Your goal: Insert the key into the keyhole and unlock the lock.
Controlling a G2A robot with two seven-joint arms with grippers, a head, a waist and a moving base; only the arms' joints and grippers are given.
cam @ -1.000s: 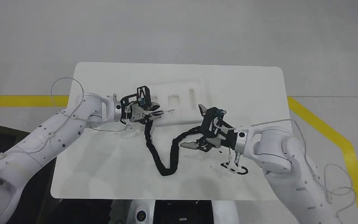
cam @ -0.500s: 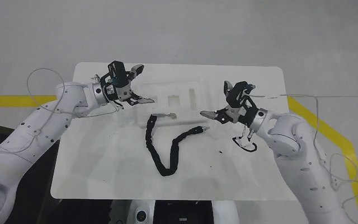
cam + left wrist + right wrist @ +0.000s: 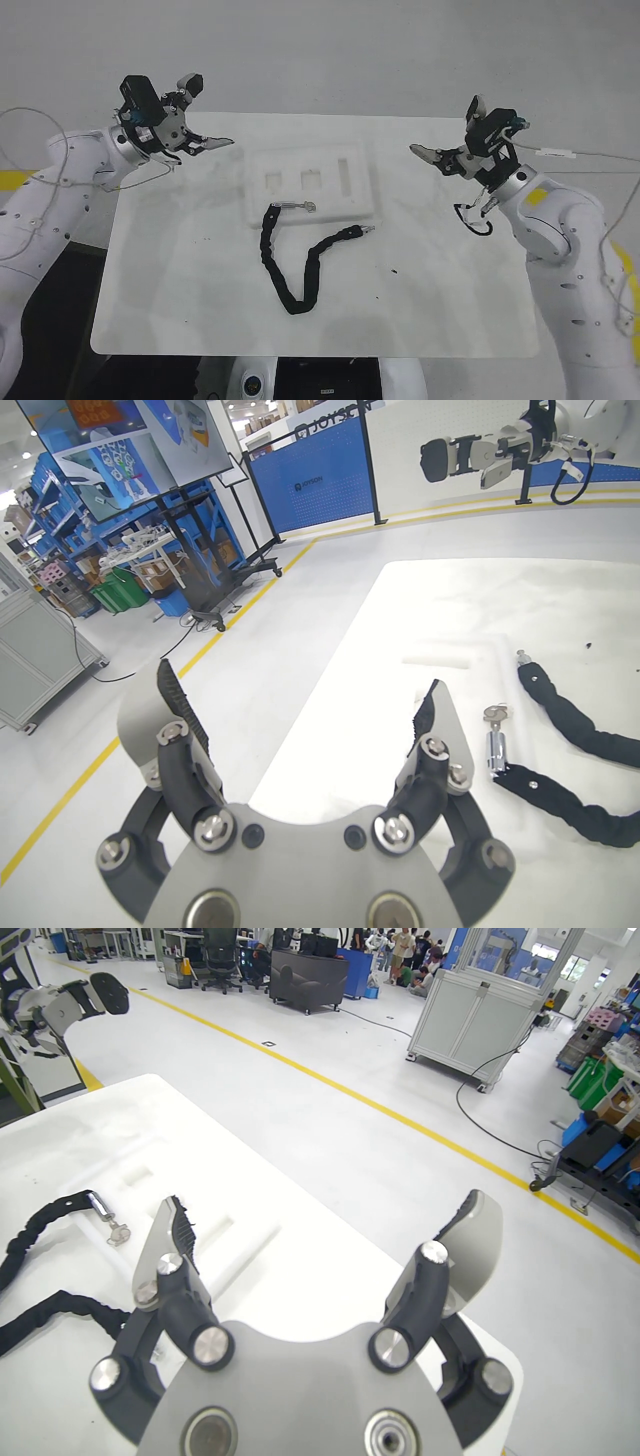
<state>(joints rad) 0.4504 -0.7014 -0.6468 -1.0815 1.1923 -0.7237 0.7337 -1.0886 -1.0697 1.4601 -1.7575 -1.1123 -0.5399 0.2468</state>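
**A:** Where is the key?

**B:** In the middle of the top view. The key [image 3: 309, 207] lies on the lower edge of the foam tray [image 3: 370, 195], with its blade in the lock barrel [image 3: 286, 207] at one end of the chain [image 3: 290, 290].

**A:** And the claws?

**B:** Both are empty and spread wide. The left claw [image 3: 206, 112] hangs at the upper left of the frame, above the corner of the table [image 3: 450, 280]. The right claw [image 3: 445, 127] hangs at the upper right. Neither touches anything.

**A:** Which way does the key lie from each?

**B:** It is down and to the right of the left claw, and down and to the left of the right claw. It sits almost midway between them, with the left claw perhaps a shade nearer.

**A:** What about its long axis?

**B:** Key and barrel form one line running left to right across the frame, with the key's head at the right end. I judge the right claw would meet the head first and the left claw the barrel.

**A:** Count the things for me.

**B:** There is one key, one barrel and one chain. One pin [image 3: 366, 231] sits at the chain's other end, apart from the barrel and lower right of it. There is also one tray with three recesses, and two claws.

**A:** Is it unlocked, then?

**B:** It looks so, since the pin is out of the barrel. I can't tell whether the key is turned.
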